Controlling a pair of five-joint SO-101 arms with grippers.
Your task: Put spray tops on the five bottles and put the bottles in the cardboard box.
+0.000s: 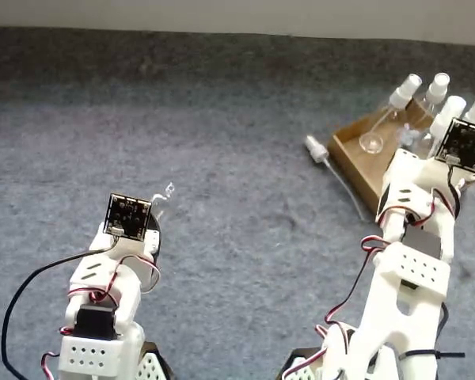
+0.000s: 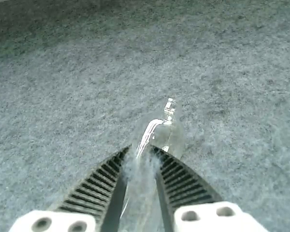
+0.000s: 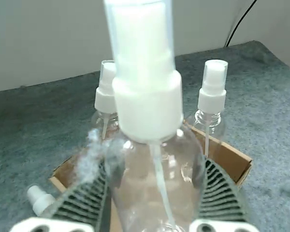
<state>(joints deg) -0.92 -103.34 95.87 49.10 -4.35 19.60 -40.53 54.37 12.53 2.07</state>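
Five bottles showed in all. Four capped bottles [image 1: 438,87] clustered at the box [image 1: 355,166] in the upper right of the high view. The fifth, a bare bottle [image 1: 168,191], sat left of centre, well apart from them.

The left gripper [image 2: 141,153] was shut above the bare bottle [image 2: 160,135]. Its two jaws met above the clear body, and the open neck pointed away from the gripper over the carpet [image 1: 222,119].

The right gripper [image 3: 155,169] grasped one of the four, the held bottle [image 3: 145,111], with a jaw on each side of its glass body, at the box [image 3: 232,157]. Whether it rested on the box floor could not be told. Behind it in the right wrist view, two more capped bottles stood upright in the box, one at the left [image 3: 106,104] and one at the right [image 3: 211,104].

One loose spray top [image 1: 316,148] lay on the carpet just beside the box's left wall in the high view. Its thin tube trailed toward the lower right along that wall. The same spray top [image 3: 38,197] appeared at the lower left of the right wrist view.
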